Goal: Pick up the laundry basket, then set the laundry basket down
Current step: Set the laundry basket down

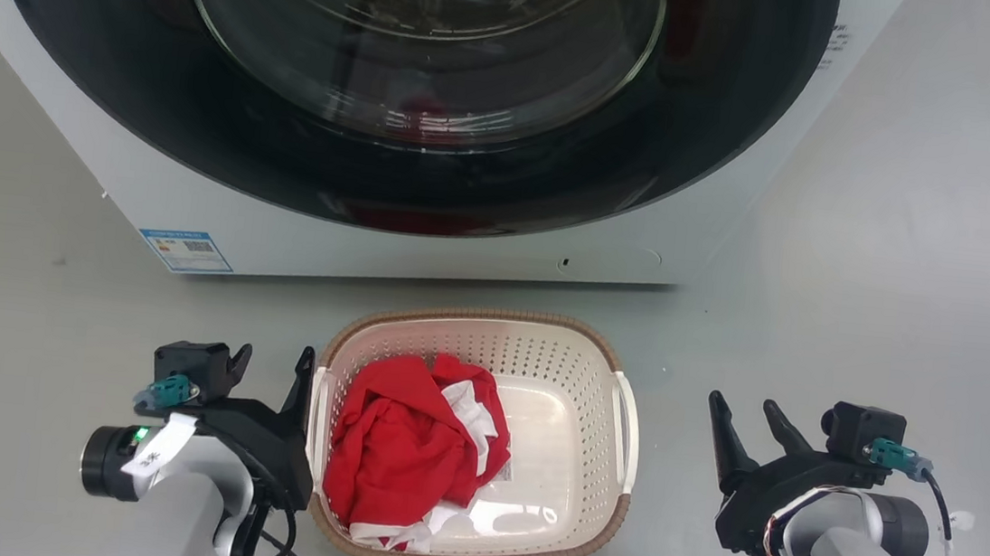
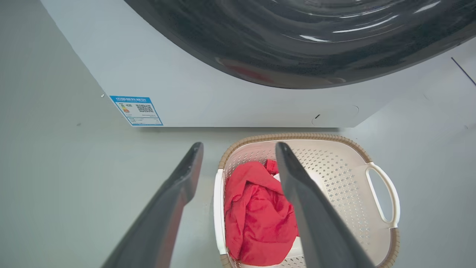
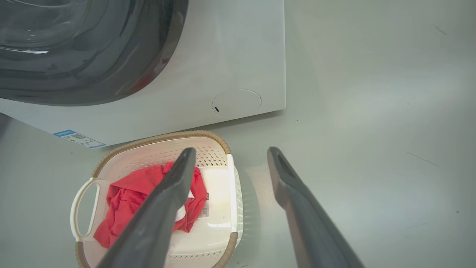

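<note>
So the cream-white perforated plastic laundry basket with the brown woven-look rim [image 1: 542,355] sits on the grey floor [image 1: 869,260], right in front of the white front-loading washing machine [image 1: 424,258]. There's a crumpled red-and-white garment [image 1: 397,450] inside. Both claws are spread wide, gripping nothing. The left gripper [image 1: 274,358] is right at the white left loop handle [image 1: 316,415], while the right gripper [image 1: 742,403] sits clearly apart on the other side. My guess is they're flanking it for a two-handed lift.

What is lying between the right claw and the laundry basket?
Nothing: the head view shows bare grey floor between the right claw and the laundry basket.
</note>
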{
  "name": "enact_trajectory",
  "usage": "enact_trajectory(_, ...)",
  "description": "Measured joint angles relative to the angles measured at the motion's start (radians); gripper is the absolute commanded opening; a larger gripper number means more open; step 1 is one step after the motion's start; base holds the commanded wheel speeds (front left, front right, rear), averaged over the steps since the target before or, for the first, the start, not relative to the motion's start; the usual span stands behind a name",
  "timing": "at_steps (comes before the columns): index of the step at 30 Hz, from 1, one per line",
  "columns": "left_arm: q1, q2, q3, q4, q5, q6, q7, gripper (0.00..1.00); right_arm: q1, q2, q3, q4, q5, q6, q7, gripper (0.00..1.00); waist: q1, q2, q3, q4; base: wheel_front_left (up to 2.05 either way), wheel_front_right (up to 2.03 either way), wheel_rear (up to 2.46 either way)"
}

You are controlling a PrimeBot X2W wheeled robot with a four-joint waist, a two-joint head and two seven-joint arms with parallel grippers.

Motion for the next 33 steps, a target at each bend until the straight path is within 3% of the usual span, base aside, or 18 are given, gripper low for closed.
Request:
enact_trajectory(22, 0.310, 0.054, 0.058, -0.448, 0.114, 0.130, 0.000, 1.00, 0.201, -0.074, -0.063, -0.302, -0.136, -0.110, 0.000, 1.00, 0.0002, -0.0001, -0.189, 0.008, 0.00, 0.00, 0.00)
enact_trajectory(33, 0.525, 0.081, 0.085, -0.688, 0.166, 0.157, 0.000, 1.00, 0.369, -0.114, -0.095, -0.501, -0.215, -0.167, 0.000, 1.00, 0.0002, -0.0001, -0.270, 0.007, 0.00, 0.00, 0.00)
